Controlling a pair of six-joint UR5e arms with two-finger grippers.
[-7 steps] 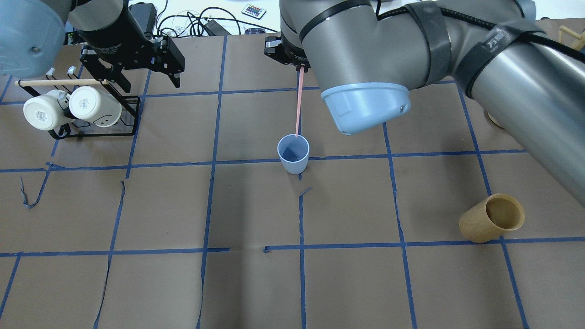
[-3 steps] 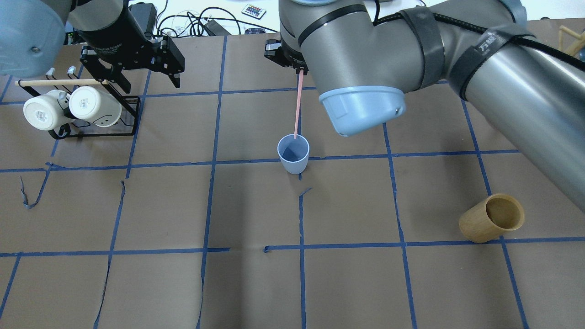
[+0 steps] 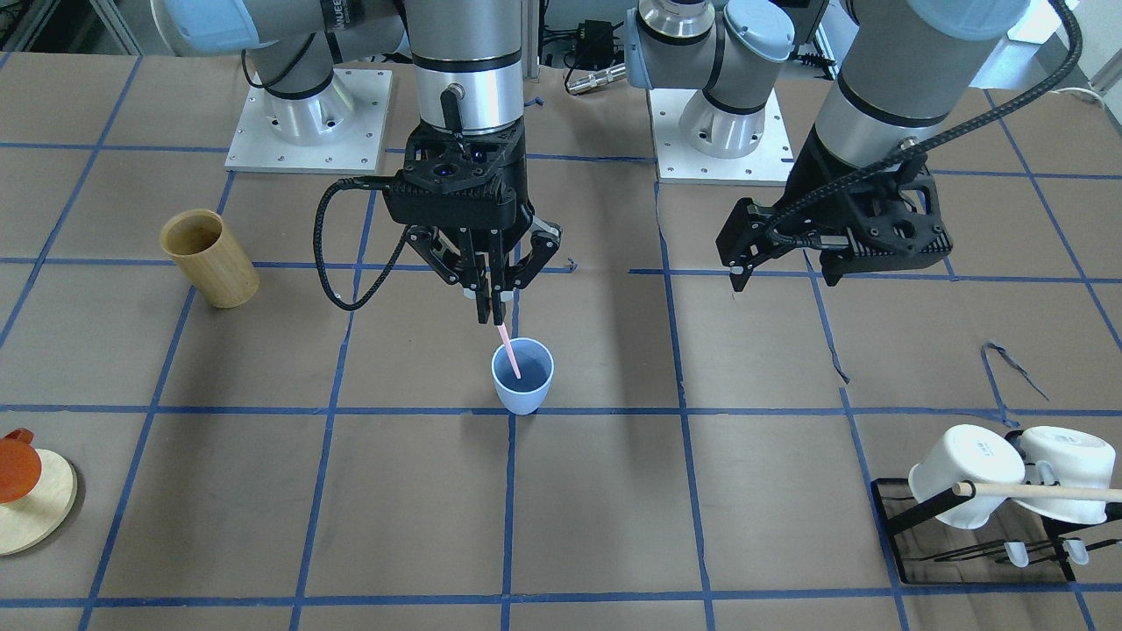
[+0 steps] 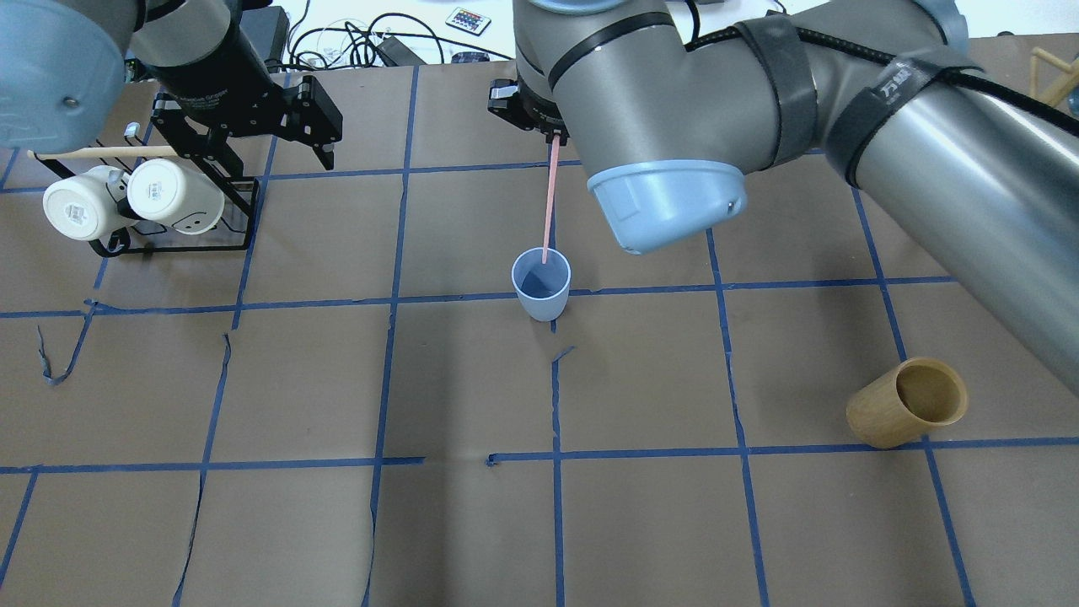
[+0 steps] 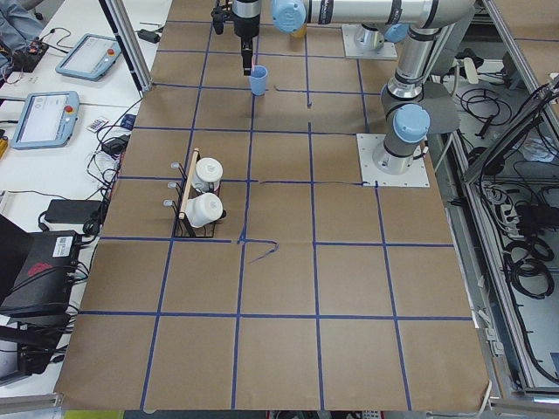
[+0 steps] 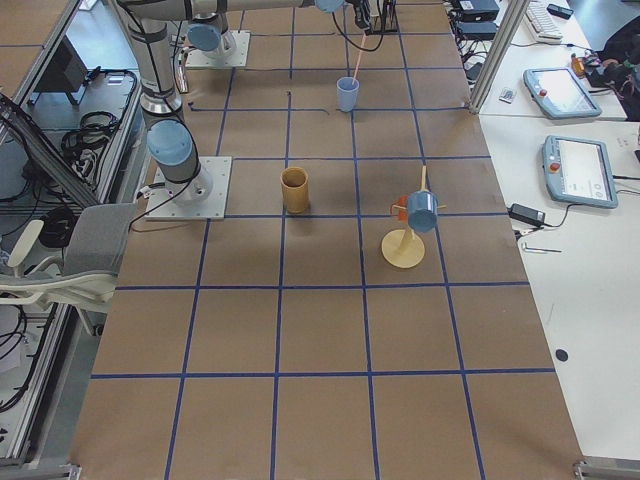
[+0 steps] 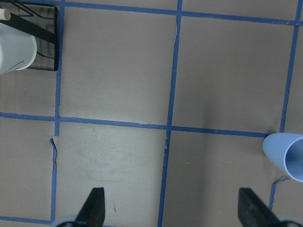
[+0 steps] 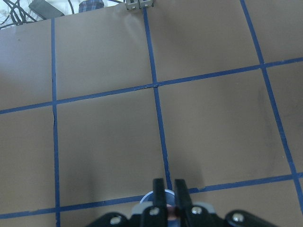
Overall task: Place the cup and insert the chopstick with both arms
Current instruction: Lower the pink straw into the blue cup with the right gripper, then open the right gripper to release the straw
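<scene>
Fingers [image 7: 94, 208] of the left gripper [image 7: 173, 213] are shown spread and empty, near one rack [image 4: 253, 211] bearing two white mugs [image 4: 169, 194]. At centre, one pink chopstick [image 4: 550, 198], pinched by the right gripper [image 3: 491, 314], is dipped into one upright blue cup [image 4: 541, 291]. One bamboo cup [image 4: 906, 413] is seen far right.

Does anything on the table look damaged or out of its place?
Yes, small damage only. The blue tape is loose and curled near the mug rack, and a short piece is lifted near the blue cup. The cup itself stands upright.
</scene>
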